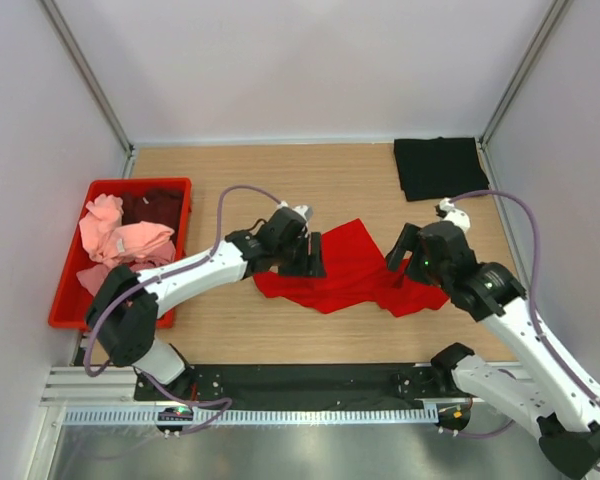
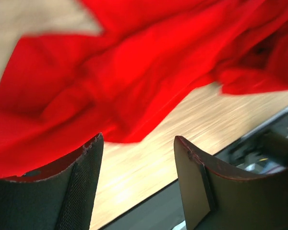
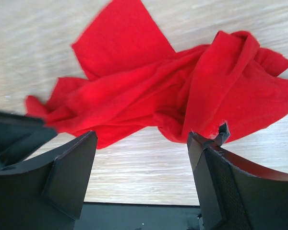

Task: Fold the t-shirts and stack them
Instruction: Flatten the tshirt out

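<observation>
1. The red t-shirt (image 1: 345, 268) lies crumpled near the middle of the table (image 1: 280, 180), toward its near edge.
2. The left pincer (image 2: 138, 138) hangs at the shirt's left side, jaws wide apart with nothing between them.
3. The right pincer (image 3: 141, 135) hangs at the shirt's right side, jaws wide, holding nothing.
4. A black t-shirt (image 1: 440, 167) lies folded in the far right corner.
5. Pink shirts (image 1: 120, 240) and a dark maroon shirt (image 1: 160, 205) lie heaped in a red crate (image 1: 68, 290) at the left edge.
</observation>
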